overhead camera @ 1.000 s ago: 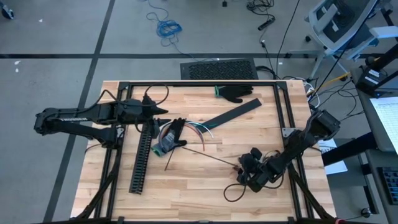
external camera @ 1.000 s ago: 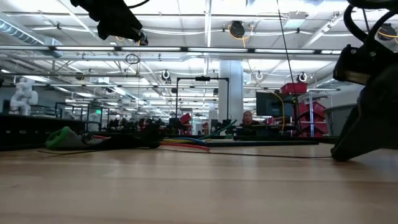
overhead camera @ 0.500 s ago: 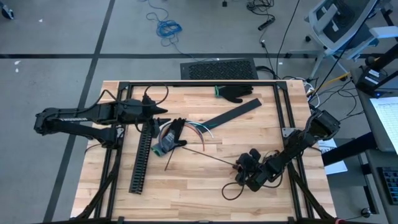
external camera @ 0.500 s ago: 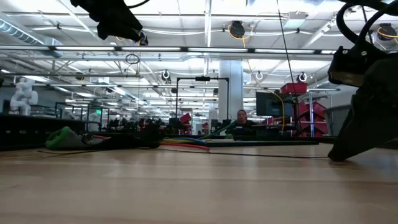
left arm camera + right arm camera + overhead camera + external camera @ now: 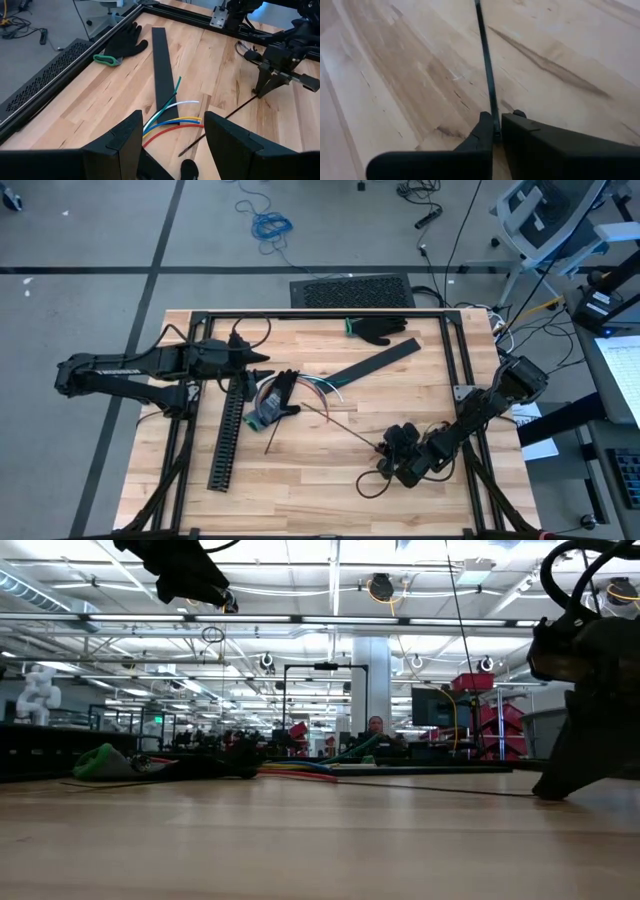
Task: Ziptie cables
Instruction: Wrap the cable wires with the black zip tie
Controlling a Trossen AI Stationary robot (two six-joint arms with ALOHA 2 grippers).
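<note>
The right end effector sits low on the wooden worktop near its right front, fingers pressed together and pinching the end of a thin black zip tie that runs flat across the boards toward the centre. The left end effector hovers above the worktop's left side with its fingers spread, holding nothing. The cables, white, red, blue, yellow and green, fan out just beyond it, their ends crossing a flat black strip. A long black slotted channel lies beside them; a black glove rests near the far edge.
</note>
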